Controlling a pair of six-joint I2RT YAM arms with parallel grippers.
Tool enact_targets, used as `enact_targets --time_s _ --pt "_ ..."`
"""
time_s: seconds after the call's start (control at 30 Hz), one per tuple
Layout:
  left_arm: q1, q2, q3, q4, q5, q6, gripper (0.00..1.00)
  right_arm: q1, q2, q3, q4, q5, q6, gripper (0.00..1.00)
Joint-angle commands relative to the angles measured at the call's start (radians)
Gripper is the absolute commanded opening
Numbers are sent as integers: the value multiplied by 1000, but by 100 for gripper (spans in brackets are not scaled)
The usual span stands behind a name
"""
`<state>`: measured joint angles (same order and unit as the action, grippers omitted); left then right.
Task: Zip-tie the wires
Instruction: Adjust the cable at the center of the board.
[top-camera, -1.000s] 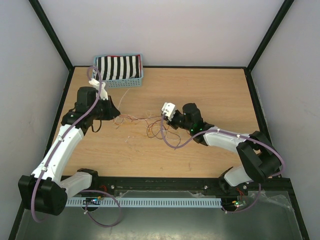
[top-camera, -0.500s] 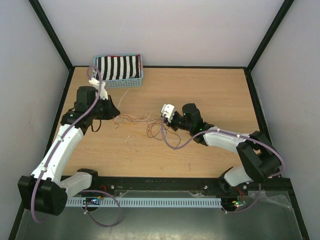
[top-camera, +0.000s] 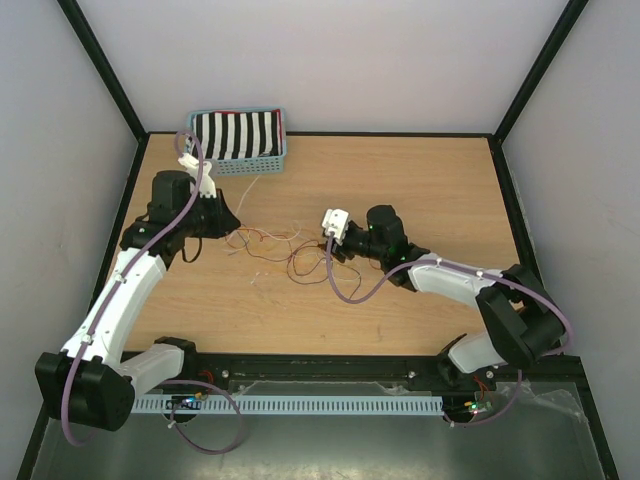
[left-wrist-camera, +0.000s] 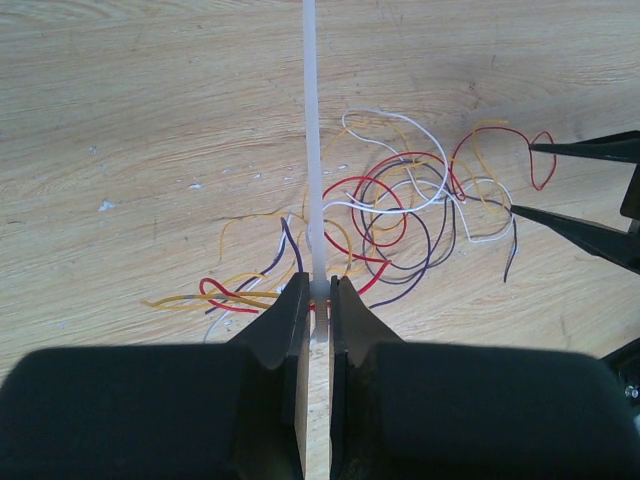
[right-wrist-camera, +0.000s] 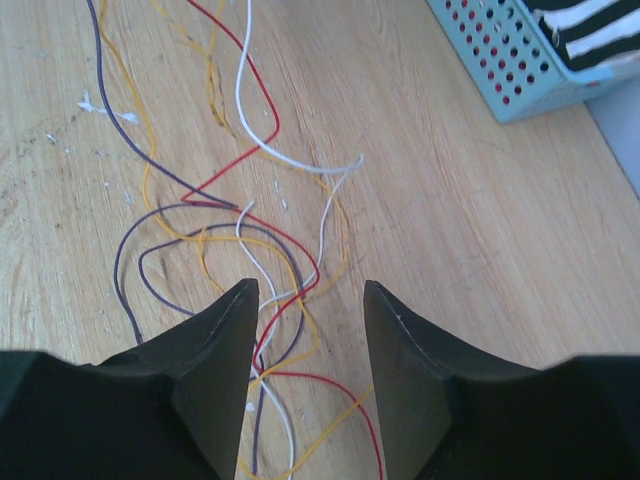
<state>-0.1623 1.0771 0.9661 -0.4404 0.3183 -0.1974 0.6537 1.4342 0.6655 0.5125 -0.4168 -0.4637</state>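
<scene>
The wires (top-camera: 283, 250) sprawl just left of the worktop's (top-camera: 420, 190) middle, their run lying left to right between our hands. Our left hand (left-wrist-camera: 318, 300) is clamped narrow on the zip tie (left-wrist-camera: 311, 150), which points straight across them. Our right hand (right-wrist-camera: 305, 300) stands part open, loops lying under the gap, holding nothing we can see.
</scene>
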Motion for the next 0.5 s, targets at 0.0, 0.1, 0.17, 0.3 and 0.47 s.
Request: enact_targets --time_s 0.0,0.1,0.17,0.3,0.47 --pt "6 -20 30 0 24 13 0 -5 31 47 126 -109 -39 58" --pt "5 -20 26 1 28 10 0 8 73 75 172 -128 -59 60" --pt "6 -20 25 0 33 8 0 20 97 98 174 -128 -81 60" --pt "5 -16 23 0 43 5 0 46 140 133 179 -148 -115 61" --pt "5 -16 25 1 50 7 0 72 196 158 159 -144 -199 63"
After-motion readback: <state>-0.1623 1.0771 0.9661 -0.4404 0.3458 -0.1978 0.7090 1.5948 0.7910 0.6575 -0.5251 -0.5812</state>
